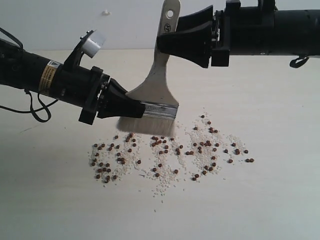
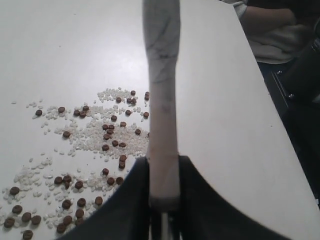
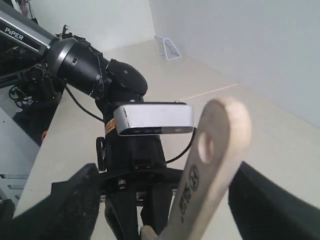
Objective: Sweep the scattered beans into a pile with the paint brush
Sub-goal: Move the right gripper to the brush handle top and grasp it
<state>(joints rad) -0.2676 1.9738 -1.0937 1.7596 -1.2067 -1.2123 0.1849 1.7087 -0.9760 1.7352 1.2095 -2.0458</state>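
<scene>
My left claw is closed tight on the paint brush. It grips low down, where the wooden handle meets the shiny metal band. In my left wrist view the handle runs straight out from between my two dark fingers.

The brush stands up over the table, and the handle leans a little to the right as it goes up. The bristles point down at the table. They sit just at the far edge of the beans. I cannot tell if the tips touch the table.

My right claw comes in from the right, high up by the top of the handle. It is partly open. In my right wrist view the end of the handle with the hole stands between my two fingers, with a gap on each side. It does not grip anything.

The little brown beans lie spread out on the table, in a wide band from left to right, nearer than the brush. They are mixed with white crumbs. They sit in a few loose patches, with some off at the right by themselves.
</scene>
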